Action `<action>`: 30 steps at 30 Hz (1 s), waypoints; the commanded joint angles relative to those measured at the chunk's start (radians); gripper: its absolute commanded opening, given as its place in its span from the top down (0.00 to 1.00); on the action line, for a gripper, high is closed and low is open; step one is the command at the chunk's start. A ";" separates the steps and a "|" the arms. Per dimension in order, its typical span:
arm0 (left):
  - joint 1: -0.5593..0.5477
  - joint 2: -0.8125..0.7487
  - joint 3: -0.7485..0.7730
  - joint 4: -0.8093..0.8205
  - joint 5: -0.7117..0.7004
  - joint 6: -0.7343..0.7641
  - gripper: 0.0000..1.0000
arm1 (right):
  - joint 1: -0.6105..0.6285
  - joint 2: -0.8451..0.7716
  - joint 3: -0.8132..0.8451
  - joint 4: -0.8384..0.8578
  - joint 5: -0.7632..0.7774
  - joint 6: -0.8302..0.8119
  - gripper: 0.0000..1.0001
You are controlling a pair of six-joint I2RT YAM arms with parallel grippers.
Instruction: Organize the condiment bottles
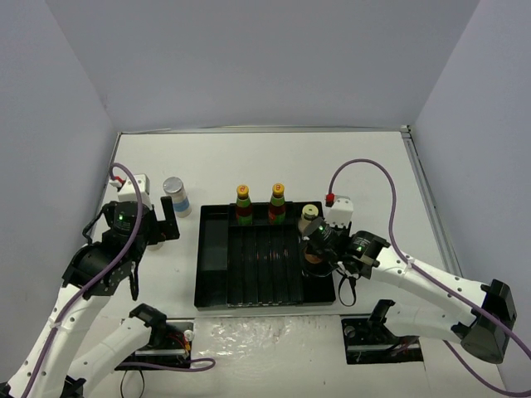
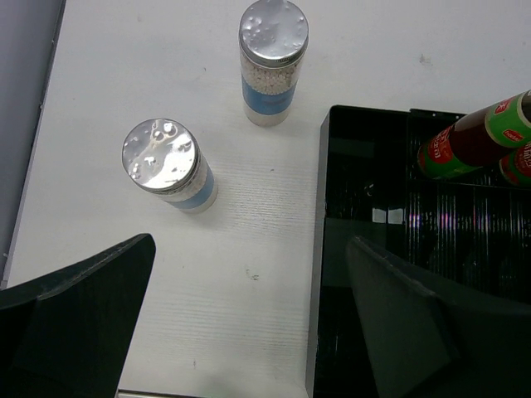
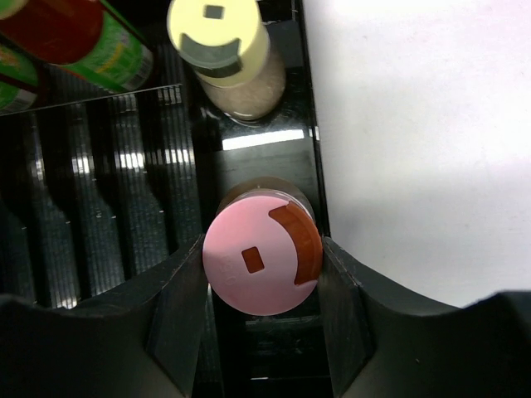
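I am squeezing my right gripper [image 3: 264, 286] on the pink-capped bottle [image 3: 249, 249]. One finger is pressing on each side of it, just under the cap. The bottle is sitting right between my fingers, over the narrow end slot of the black tray [image 1: 211, 274]. I cannot tell if its bottom is touching the tray floor.

The cap is looking round, flat and smooth, with a little square hole and a brown flap on one side. The body under it is looking round, hard and shiny. I am guessing it is light and stiff, so it is not going to squash. Its smooth round sides could slip or spin, so I am thinking the best hold is on the sides near the top, with a firm, gentle pinch.

Just ahead of my right fingers, the yellow-green-capped bottle [image 3: 220, 41] is standing in the same slot. The two green-necked bottles [image 1: 243, 206] are standing ahead and off to the left.

My left gripper [image 2: 249, 274] is spread wide and holding nothing. Ahead of it, two shakers [image 2: 162, 162] with dented silver lids and blue labels are standing on the white table [image 2: 124, 66], beside the tray. They look like clear, hard tubes with white grains inside.
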 commanded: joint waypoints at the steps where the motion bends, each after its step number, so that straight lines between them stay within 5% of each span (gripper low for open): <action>1: 0.007 -0.001 0.082 -0.001 -0.029 -0.009 0.03 | 0.011 0.016 -0.037 0.044 0.074 0.060 1.00; 10: 0.008 -0.009 0.119 -0.026 -0.038 -0.008 0.03 | 0.040 0.064 -0.082 0.099 0.086 0.085 0.97; 20: 0.008 -0.011 0.146 -0.045 -0.047 -0.005 0.03 | 0.085 0.106 -0.076 0.105 0.105 0.116 0.41; 24: 0.009 -0.013 0.147 -0.048 -0.050 -0.006 0.03 | 0.102 0.100 -0.070 0.104 0.107 0.120 0.09; 30: 0.007 -0.010 0.153 -0.048 -0.043 -0.020 0.03 | 0.119 0.077 -0.048 0.085 0.110 0.123 0.01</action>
